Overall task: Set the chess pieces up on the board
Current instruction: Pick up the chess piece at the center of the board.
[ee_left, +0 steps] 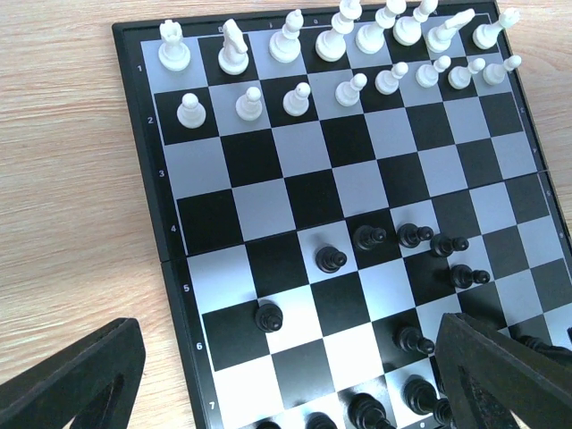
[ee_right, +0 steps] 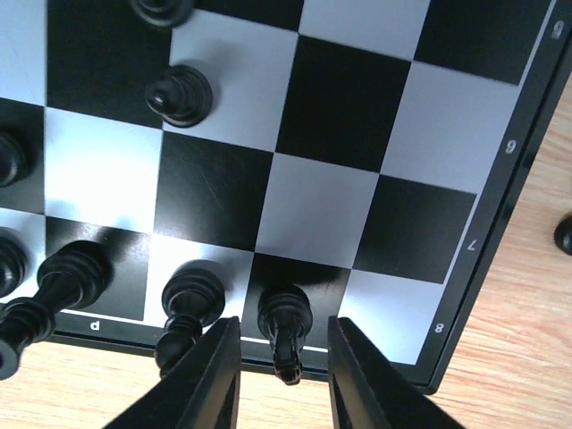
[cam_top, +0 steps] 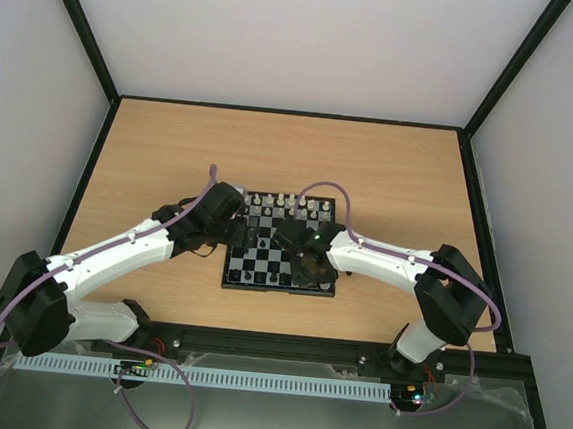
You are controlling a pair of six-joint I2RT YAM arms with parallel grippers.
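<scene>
The wooden table carries the board, which lies directly beneath both grippers. The right gripper hangs low over the board's edge rank marked 8. Its fingers are narrowly spread and straddle one black piece. A sliver of gap shows on each side, so nothing is pinched. The left gripper hovers over the black half with its fingers wide apart and empty.

Ahead of the left gripper, the white pieces stand in two full rows at the far edge. Loose black pawns dot the middle ranks just beyond its fingertips. Just outside one right finger stands a neighbouring black piece, and a stray black piece sits off the board on the wood.

The step in hand looks like handling this back-rank piece. Doing it well means keeping the fingers centred on the piece and travelling straight up or down. Any sideways drift would likely knock the close neighbour.
</scene>
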